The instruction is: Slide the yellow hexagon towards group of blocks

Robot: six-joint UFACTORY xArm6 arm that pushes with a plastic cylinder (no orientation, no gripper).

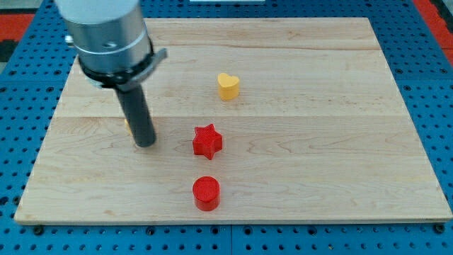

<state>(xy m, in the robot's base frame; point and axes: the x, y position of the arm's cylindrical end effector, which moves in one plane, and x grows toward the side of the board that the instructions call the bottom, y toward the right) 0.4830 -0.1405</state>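
Observation:
My tip (145, 144) rests on the wooden board (340, 142) at the view's left. A thin yellow sliver (126, 125) shows at the rod's left edge; it may be the yellow hexagon, but its shape is hidden behind the rod. A red star (207, 141) lies to the right of the tip, about a block's width away. A red cylinder (207, 193) lies below the star. A yellow heart (228, 86) lies above and right of the star.
The board sits on a blue perforated table (21, 106). The arm's grey body (106, 35) covers the board's top left corner.

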